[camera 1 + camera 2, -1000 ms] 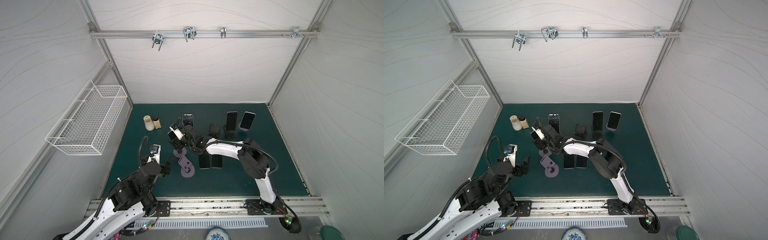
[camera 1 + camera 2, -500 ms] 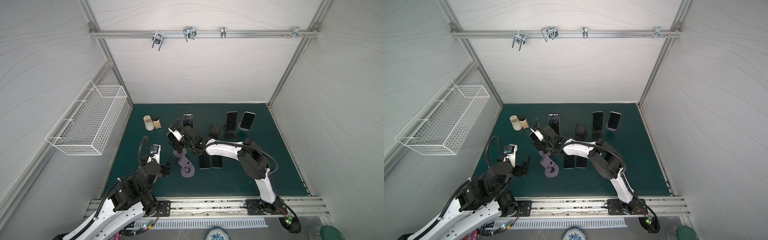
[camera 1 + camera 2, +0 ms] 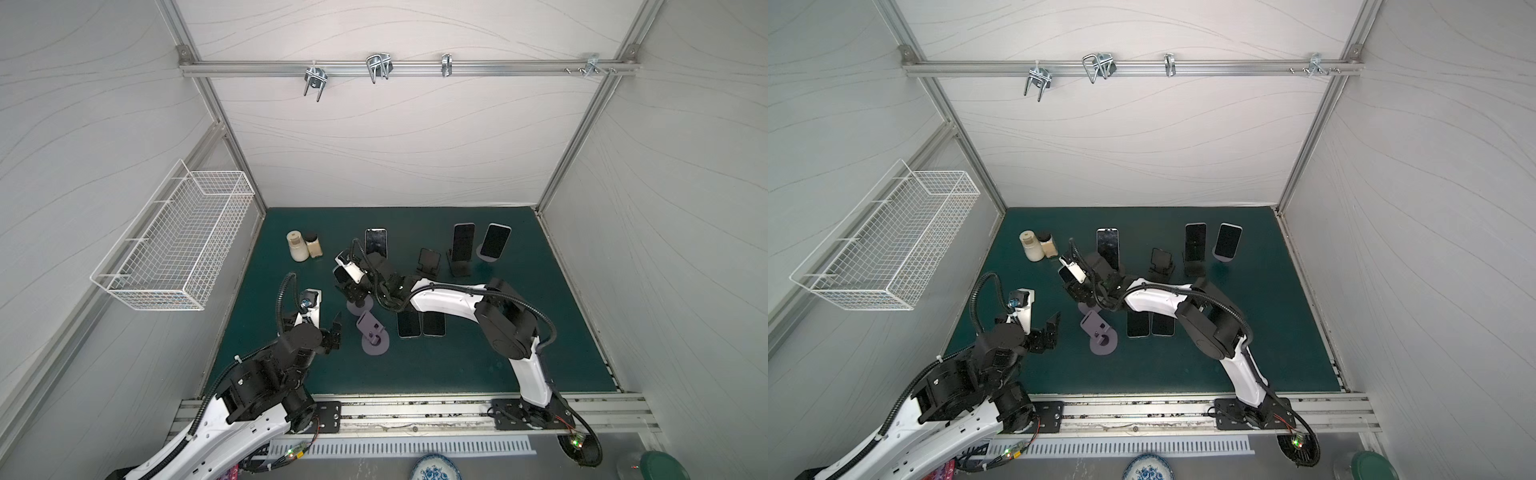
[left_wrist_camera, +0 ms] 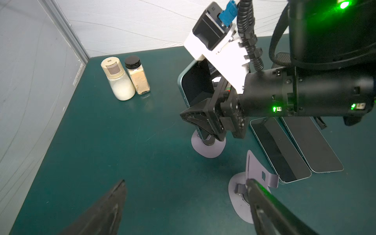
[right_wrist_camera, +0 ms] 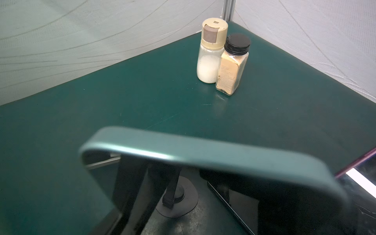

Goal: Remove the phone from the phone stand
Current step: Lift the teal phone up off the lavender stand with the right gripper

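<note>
Phone [image 4: 193, 87], teal-edged and upright, is standing over the round base of the phone stand [image 4: 209, 146] mid-mat, with the right gripper [image 4: 202, 123] clamping narrowly on its long edges. The jaws are hiding its lower end, so whether it is resting in the cradle cannot be told. Nearest the arm bases, the left gripper [image 4: 185, 183] is hanging with jaws wide, holding nothing, just beside an empty grey stand [image 4: 258, 173]. Beyond that, two flat phones [image 4: 278, 150] are lying side by side, partly under the right arm [image 3: 449, 299], which is largely screening the held phone in both top views. Farther back, a white shaker [image 4: 119, 81] and a spice jar [image 4: 138, 77] are standing together. Three propped phones [image 3: 463, 242] and a black stand [image 3: 428, 262] are lining the rear of the green mat [image 3: 457, 365].
</note>
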Available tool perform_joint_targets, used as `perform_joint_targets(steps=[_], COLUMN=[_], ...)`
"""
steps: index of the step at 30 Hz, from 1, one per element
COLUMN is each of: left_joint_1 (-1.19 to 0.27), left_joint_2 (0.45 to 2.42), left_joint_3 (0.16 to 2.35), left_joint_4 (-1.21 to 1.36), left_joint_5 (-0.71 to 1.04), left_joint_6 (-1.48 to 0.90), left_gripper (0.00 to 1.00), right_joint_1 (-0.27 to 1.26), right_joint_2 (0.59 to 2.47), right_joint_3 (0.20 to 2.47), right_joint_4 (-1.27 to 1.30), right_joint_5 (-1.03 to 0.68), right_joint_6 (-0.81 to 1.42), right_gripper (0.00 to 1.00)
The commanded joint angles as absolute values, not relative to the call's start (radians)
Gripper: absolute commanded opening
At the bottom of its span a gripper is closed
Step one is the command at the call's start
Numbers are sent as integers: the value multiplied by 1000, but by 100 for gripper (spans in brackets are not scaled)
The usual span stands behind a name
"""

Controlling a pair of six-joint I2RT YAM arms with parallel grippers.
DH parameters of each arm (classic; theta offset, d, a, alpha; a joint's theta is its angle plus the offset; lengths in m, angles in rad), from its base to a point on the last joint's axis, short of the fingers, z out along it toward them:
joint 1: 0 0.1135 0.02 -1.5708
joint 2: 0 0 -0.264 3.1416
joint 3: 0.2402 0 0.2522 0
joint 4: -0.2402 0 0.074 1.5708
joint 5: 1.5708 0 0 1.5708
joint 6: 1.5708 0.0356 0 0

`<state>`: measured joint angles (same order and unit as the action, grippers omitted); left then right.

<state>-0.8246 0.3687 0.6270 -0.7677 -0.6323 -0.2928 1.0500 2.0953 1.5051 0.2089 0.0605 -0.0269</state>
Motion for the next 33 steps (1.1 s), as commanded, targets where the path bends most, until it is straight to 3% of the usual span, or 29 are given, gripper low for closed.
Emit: perform_joint_targets(steps=[1,33], left_joint_1=[-819,-819], left_joint_2=[363,367], left_joint_3=[644,647], left_joint_4=[-765,-765], left_joint_5=[-644,-643], left_joint_6=[-313,-313], left_gripper=[93,93], right_joint_1=[1062,1065], right_joint_2=[2042,1999], right_joint_3=[1497,1478], right_joint_4=[240,267], right_joint_5=[68,78], right_joint_6=[-50,-57], right_gripper=[72,71])
